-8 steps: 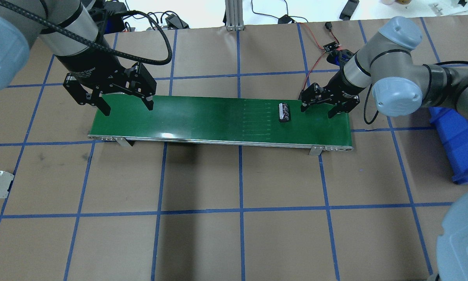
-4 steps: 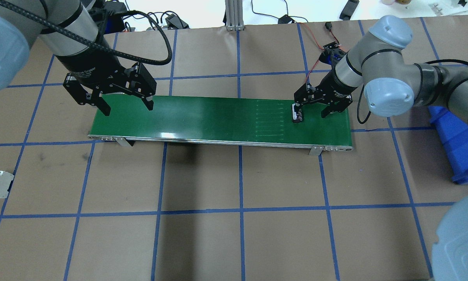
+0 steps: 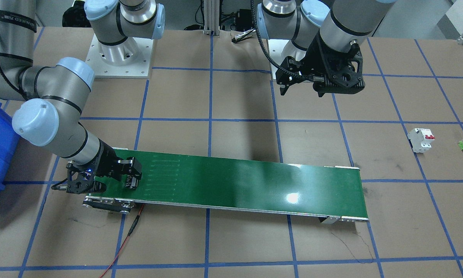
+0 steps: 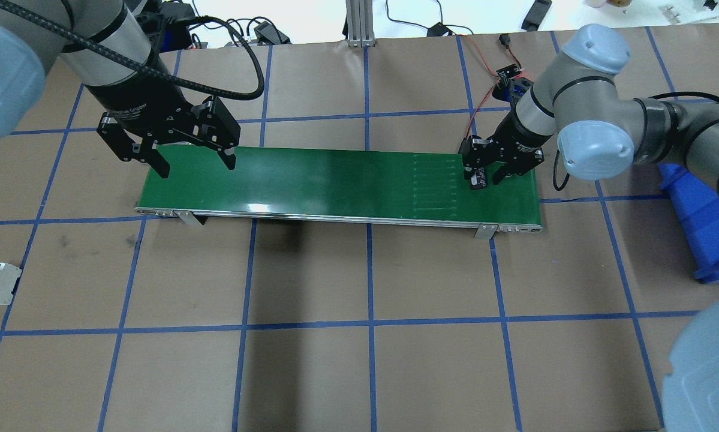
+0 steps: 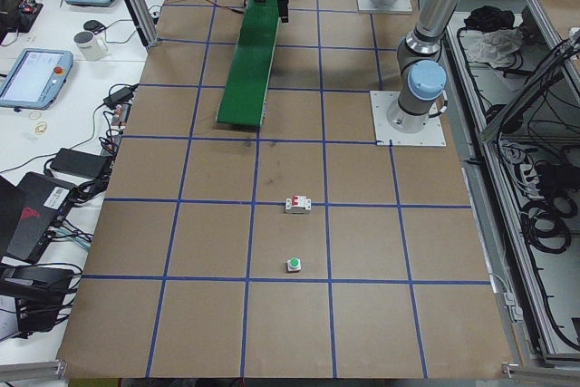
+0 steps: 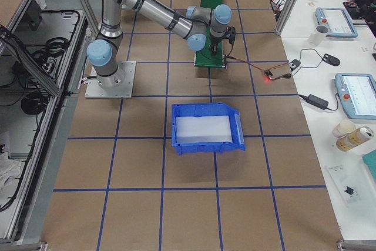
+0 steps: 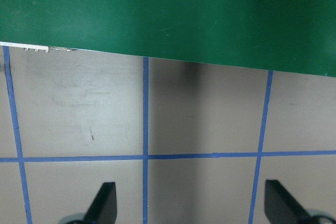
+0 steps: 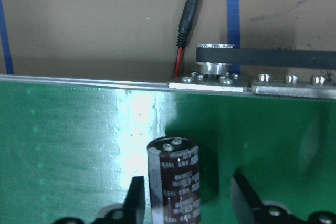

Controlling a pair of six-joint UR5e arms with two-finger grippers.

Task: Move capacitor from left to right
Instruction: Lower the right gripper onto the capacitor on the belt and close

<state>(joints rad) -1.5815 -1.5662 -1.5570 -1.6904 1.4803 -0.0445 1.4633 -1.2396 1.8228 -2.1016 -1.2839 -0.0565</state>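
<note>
Capacitor (image 4: 478, 179) lies near the green conveyor belt's (image 4: 335, 180) right end, long axis across the belt. It sits between the right gripper's (image 4: 484, 177) parted jaws, close against one. Left gripper (image 4: 196, 163), spread wide, hovers over the bare table beside the belt.

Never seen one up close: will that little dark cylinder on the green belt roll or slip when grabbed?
The capacitor looks rigid and round, apparently lying on its side on the belt, so a nudge could roll it. Its glossy sleeve may be slippery; the right gripper straddling it probably needs a firm, centred squeeze.
</note>
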